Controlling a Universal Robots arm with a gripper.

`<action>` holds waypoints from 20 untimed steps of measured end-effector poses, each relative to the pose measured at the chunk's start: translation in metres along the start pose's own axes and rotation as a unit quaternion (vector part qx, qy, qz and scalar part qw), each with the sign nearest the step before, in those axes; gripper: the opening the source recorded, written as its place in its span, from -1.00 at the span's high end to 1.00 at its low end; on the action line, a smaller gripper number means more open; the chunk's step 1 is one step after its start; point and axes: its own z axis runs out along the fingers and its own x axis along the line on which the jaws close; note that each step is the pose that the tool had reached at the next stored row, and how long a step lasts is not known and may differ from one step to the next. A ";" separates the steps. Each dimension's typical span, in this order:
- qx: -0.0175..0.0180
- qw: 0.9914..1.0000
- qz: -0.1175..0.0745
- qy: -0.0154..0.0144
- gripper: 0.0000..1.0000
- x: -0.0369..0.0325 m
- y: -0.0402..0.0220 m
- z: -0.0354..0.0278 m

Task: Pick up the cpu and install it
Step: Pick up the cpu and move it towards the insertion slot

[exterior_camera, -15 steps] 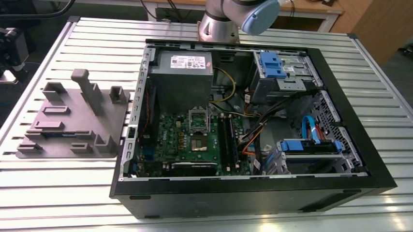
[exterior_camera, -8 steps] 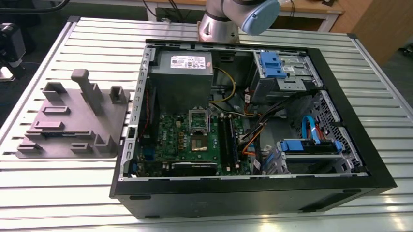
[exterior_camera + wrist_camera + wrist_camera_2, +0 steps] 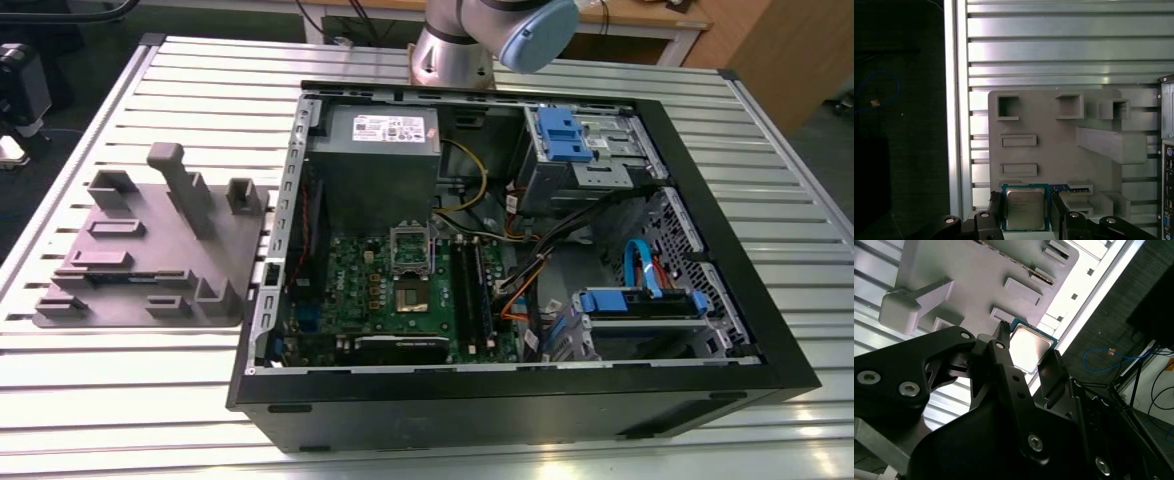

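Here the fingers clamp narrowly on the cpu by two opposite edges (silvery top showing), at the edge of the grey fixture tray, which lies on the slatted surface at the exterior view's left of the open computer case

**Open computer case and grey tray on a slatted table**

A slatted metal table carries a grey tray at the exterior view's left, with raised blocks and one tall post. Just beside it lies a black case, open side up. Inside, a green motherboard holds a metal-framed socket, with a power supply beyond it. Blue drive bays and orange cables fill the exterior view's right. In the first wrist view, a blue cable loops on the dark floor beside the table.
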 end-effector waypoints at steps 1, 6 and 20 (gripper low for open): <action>0.000 1.000 0.000 0.000 0.05 0.0000 0.0000 0.0000; 0.000 1.000 0.000 0.000 0.05 0.0000 0.0000 -0.0002; 0.000 1.000 0.000 0.000 0.05 -0.0004 -0.0003 -0.0162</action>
